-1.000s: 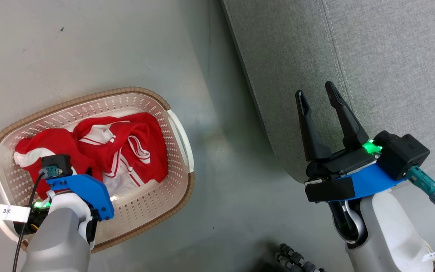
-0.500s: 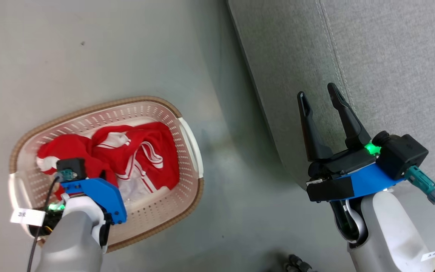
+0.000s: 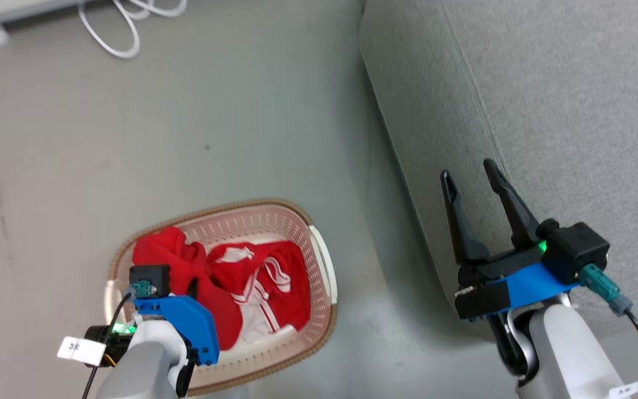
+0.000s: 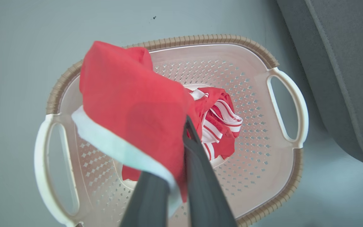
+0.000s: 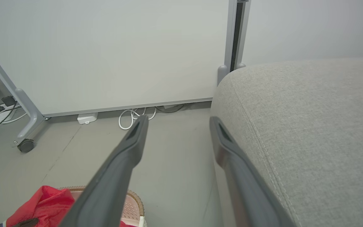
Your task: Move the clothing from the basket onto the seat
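fabric fills the middle of the left wrist view. there the left gripper (image 4: 181,138) has its fingers pressed together on a red garment (image 4: 131,104) with white edge trim, bunched up above the basket (image 4: 200,39). one finger is buried under the cloth, so we think the pinch sits near the trim but cannot be sure. the striped garment (image 4: 219,126) lies on the basket's bottom, at the centre of that frame.

against a second ago, the whole head view has shifted, so the camera moved. the basket now sits smaller at lower centre-left on the floor (image 3: 241,138). a white cable (image 3: 114,33) has come into the upper left. within the basket, the held garment lay spread at the left end before. now it is gathered into a raised lump by the upper-left rim.

at lower right, the right gripper (image 3: 467,169) keeps its fingers spread wide with nothing between them, over the edge of the seat (image 3: 546,111), which takes up the upper right.
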Controlling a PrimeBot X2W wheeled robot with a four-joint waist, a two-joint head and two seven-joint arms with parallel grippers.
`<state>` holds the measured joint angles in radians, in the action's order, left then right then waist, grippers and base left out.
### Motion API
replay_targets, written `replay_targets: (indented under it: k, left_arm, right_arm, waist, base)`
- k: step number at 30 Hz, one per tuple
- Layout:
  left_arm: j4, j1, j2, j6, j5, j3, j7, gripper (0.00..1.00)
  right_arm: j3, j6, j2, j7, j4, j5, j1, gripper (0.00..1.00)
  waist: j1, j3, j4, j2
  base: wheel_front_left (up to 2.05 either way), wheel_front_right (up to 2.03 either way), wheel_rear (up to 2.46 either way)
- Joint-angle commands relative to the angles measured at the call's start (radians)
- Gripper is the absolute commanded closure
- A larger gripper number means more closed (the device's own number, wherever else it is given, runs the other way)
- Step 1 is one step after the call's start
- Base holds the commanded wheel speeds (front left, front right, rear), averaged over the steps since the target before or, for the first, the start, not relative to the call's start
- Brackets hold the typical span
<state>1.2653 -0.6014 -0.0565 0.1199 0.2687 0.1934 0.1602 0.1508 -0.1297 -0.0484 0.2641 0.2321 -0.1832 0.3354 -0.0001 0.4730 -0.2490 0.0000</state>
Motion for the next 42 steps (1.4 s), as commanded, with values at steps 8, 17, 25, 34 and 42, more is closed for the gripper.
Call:
replay_targets:
  k: [8,17,25,34,42]
  left_arm:
    - [-0.125,0.096,0.006,0.01,0.109,0.149,0.025,1.0]
    - [-0.31,0.104,0.005,0.01,0.224,0.345,0.014,1.0]
    - [-0.403,0.035,0.005,0.01,0.232,0.43,0.026,1.0]
    - [-0.516,-0.083,0.005,0.01,0.248,0.548,-0.007,1.0]
    - [-0.574,-0.174,0.006,0.01,0.28,0.631,-0.036,1.0]
  right_arm:
    - [-0.017,-0.002,-0.003,0.0,0.052,0.022,-0.088,0.0]
    - [-0.028,-0.002,-0.003,0.001,0.068,0.034,-0.136,0.0]
    - [-0.022,-0.002,-0.003,0.001,0.075,0.033,-0.141,0.0]
    - [-0.005,-0.002,-0.003,0.0,0.082,0.034,-0.143,0.0]
    - [0.01,-0.002,-0.003,-0.009,0.087,0.039,-0.138,0.0]
  waist:
    - [0.0001,-0.234,0.09,0.0]
    - [0.0001,-0.318,0.123,0.0]
    - [0.0001,-0.343,0.129,0.0]
    - [0.0001,-0.352,0.136,0.0]
    - [0.0001,-0.362,0.143,0.0]
  base:
    - [0.0,0.0,0.0]
    - [0.0,0.0,0.0]
    - [0.0,0.0,0.0]
    - [0.0,0.0,0.0]
    - [0.0,0.0,0.0]
